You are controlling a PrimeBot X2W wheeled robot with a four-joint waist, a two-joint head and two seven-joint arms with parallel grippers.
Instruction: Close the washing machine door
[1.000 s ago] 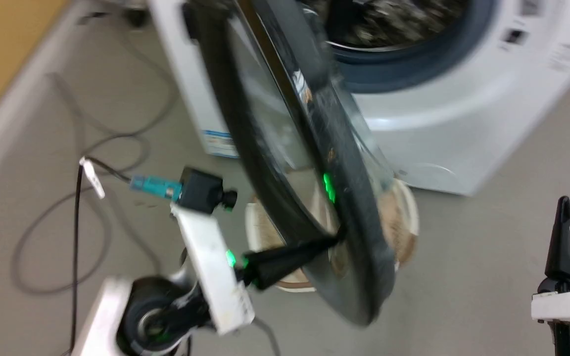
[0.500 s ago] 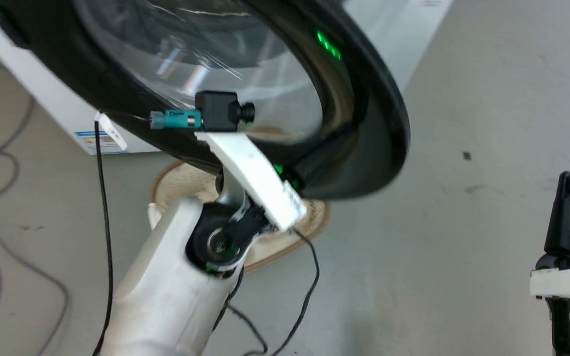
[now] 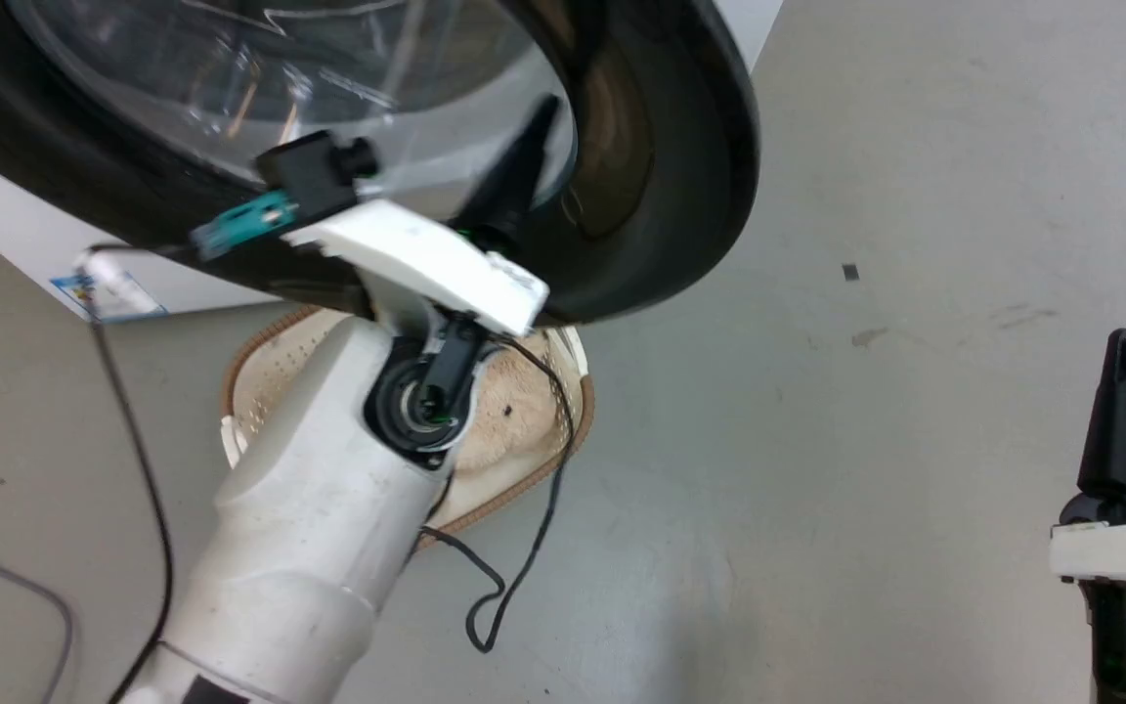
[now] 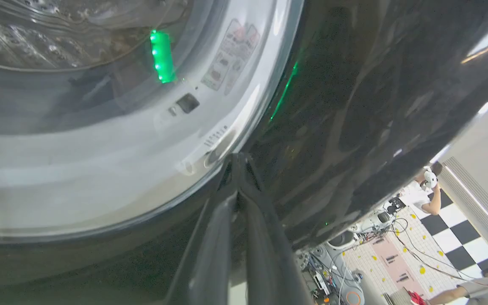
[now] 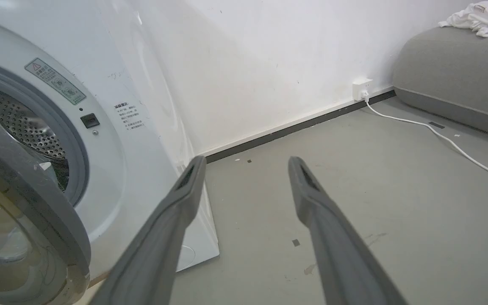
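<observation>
Your L gripper (image 4: 238,160) has its 2 fingers pressed together, nothing btwn them. The tips rest against the outer face of the washing machine door (image 3: 680,176), right where the clear centre meets the glossy black ring. In the head view that arm's white forearm (image 3: 309,548) rises from lower left, wrist cam on top, w/ the dark finger lying across the glass edge.

The door is partly open. In the R wrist view its grey inner rim (image 5: 36,195) stands off the washing machine (image 5: 142,127), and the grey gasket and perforated drum (image 5: 19,123) show behind it. Through the glass in the L wrist view you can make out the machine's front, a latch slot (image 4: 187,103), a sticker and a green light reflection (image 4: 162,57).

Your R gripper (image 5: 246,169) hangs well apart from the door, jaws wide, holding nothing, over grey floor (image 5: 354,203).

Below the door a cream basket (image 3: 524,430) sits on the floor near the machine's base, w/ a black cable (image 3: 532,548) looping by it. A blue label (image 3: 104,293) sits low on the machine front.

The R wrist view also has a wall socket (image 5: 361,87) w/ a white cord (image 5: 439,131), and a grey cushion (image 5: 456,72) w/ white cloth (image 5: 477,17) on top. At lower right of the L wrist view are a person (image 4: 428,199) and a 2nd person (image 4: 479,290).
</observation>
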